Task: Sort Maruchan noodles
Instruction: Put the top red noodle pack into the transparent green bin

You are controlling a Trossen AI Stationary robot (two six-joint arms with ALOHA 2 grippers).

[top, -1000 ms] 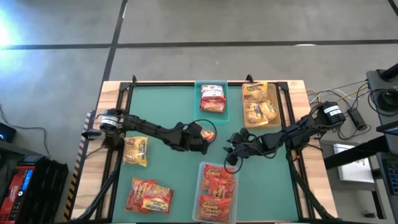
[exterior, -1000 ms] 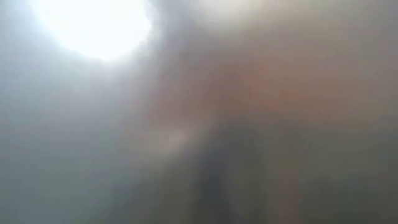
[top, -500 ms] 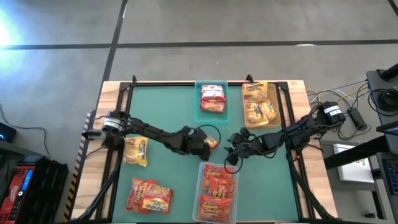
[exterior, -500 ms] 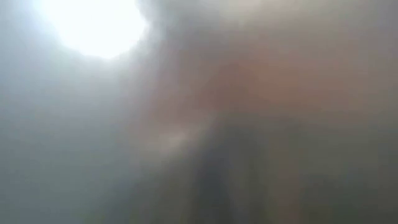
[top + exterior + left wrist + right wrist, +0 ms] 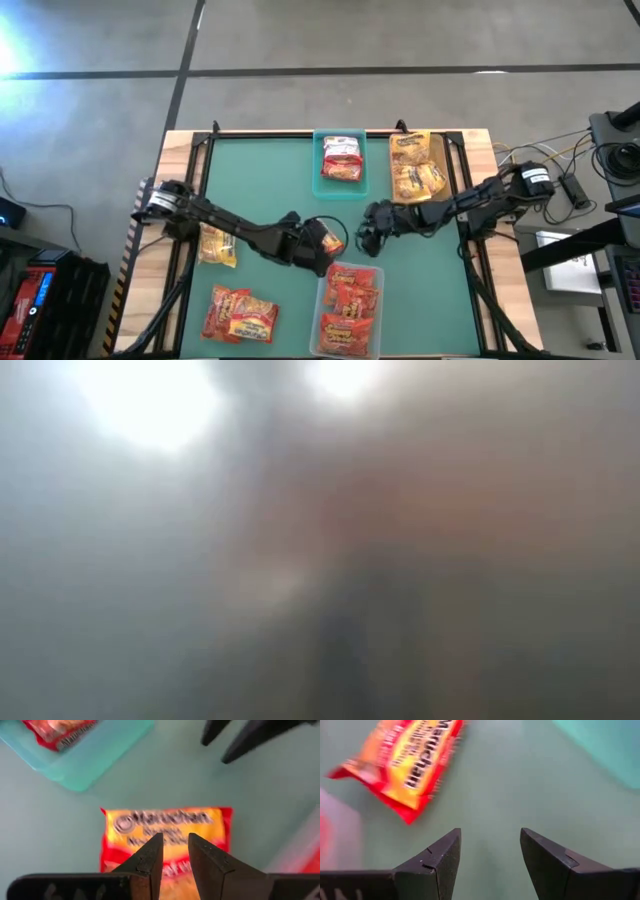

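A yellow and red Maruchan packet (image 5: 334,241) hangs from my left gripper (image 5: 320,244), which is shut on it at mid-table, just beyond the far rim of the clear bin (image 5: 322,300) of red-orange packets. Just to its right my right gripper (image 5: 366,236) stands open and empty; its own view shows that packet (image 5: 405,760) off to one side. The teal bin (image 5: 322,190) holds red-and-white packets and the tan bin (image 5: 440,160) yellow ones. A loose yellow packet (image 5: 218,243) and red-orange packets (image 5: 240,312) lie flat on the mat. The low view shows only blur. My left gripper (image 5: 175,837) pinches the packet between its two fingers at the end nearest the gripper (image 5: 175,857), about the middle of its width. The fingers slant downward from the table's left. The printed face (image 5: 165,825) stretches out beyond the fingertips and seems to be off the mat.
The three bins stand along the middle and right of the green mat (image 5: 260,170); bare mat shows far left. A black frame (image 5: 300,134) runs round the mat. Cables and gear (image 5: 600,160) sit off the table's right edge.
My left gripper has carried the packet toward the table's near edge, up to the clear bin's far rim, still shut on it. My right gripper has swung a little toward the far edge, staying open.
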